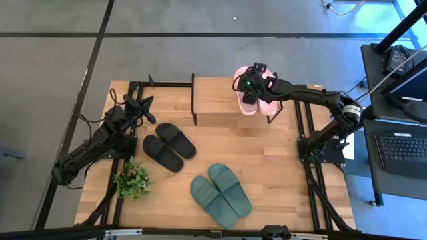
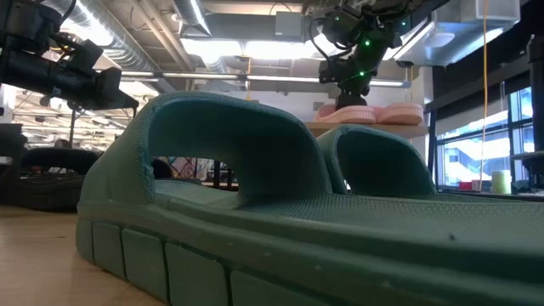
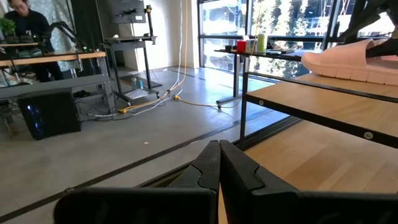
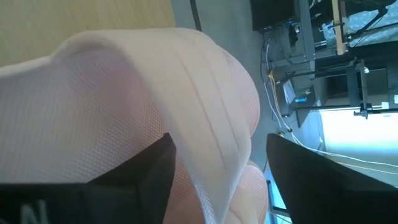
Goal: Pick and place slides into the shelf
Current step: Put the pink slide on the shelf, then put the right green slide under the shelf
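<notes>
The pale pink slides [image 1: 260,101] lie side by side on the right end of the shelf's top board [image 1: 217,100], soles down. My right gripper [image 1: 251,88] hangs over them, slanting down, open. In the right wrist view its fingers [image 4: 146,174] stand on either side of one pink slide's strap [image 4: 186,106]. The black slides [image 1: 169,145] and the dark green slides [image 1: 220,193] rest on the table in front of the shelf. My left gripper [image 3: 219,163] is shut and waits level at the table's left side [image 1: 143,107]. My right gripper has the pink slide's strap edge [image 4: 205,155] between its open fingers, which come from above and slant down. One finger [image 4: 149,168] lies close beside the strap's mesh side; whether it touches, I cannot tell. The other finger [image 4: 311,180] stands apart. The slide rests on the shelf top.
A small green plant [image 1: 132,180] stands at the table's near left. The shelf's black frame posts [image 1: 193,100] rise at its left end. Bare board lies on the shelf top left of the pink pair. A desk with a laptop [image 1: 400,147] stands off the table's right.
</notes>
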Motion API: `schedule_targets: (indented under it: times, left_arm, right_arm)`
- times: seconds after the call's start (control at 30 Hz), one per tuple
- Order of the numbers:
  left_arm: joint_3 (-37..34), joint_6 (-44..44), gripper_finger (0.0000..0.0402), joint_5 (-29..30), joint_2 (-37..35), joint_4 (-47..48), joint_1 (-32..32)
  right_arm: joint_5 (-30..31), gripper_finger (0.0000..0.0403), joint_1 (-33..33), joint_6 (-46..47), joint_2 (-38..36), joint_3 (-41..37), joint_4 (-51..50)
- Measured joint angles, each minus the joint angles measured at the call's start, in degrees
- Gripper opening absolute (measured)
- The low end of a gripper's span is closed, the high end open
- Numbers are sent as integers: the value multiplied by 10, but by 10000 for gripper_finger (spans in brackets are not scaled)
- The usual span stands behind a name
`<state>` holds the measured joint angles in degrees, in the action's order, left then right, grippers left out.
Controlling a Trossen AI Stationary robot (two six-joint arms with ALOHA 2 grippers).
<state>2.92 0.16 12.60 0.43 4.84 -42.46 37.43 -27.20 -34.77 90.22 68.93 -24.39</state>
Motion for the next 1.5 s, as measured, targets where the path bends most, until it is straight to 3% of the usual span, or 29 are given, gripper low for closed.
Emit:
schedule_targets:
  times: [0.13,0.3,0.53,0.7,0.83,0.93,1.0,1.17,1.33,1.5]
  left_arm:
    - [0,0,0,0,0,0,0]
    - [0,0,0,0,0,0,0]
    - [0,0,0,0,0,0,0]
    - [0,0,0,0,0,0,0]
    - [0,0,0,0,0,0,0]
    - [0,0,0,0,0,0,0]
    - [0,0,0,0,0,0,0]
    - [0,0,0,0,0,0,0]
    - [0,0,0,0,0,0,0]
    - [0,0,0,0,0,0,0]
  right_arm:
    - [-5,257,0,12,0,9,-27]
    - [-76,257,0,60,0,42,-77]
    - [-76,257,-1,89,0,89,-142]
    - [-89,257,22,165,-1,155,-258]
    - [-199,257,59,198,-1,220,-337]
    - [-304,257,97,202,-2,250,-340]
    - [-341,257,126,196,-2,258,-339]
    - [-344,257,207,156,-1,245,-349]
    - [-293,257,295,139,-1,185,-333]
    - [-280,257,371,182,-1,109,-254]
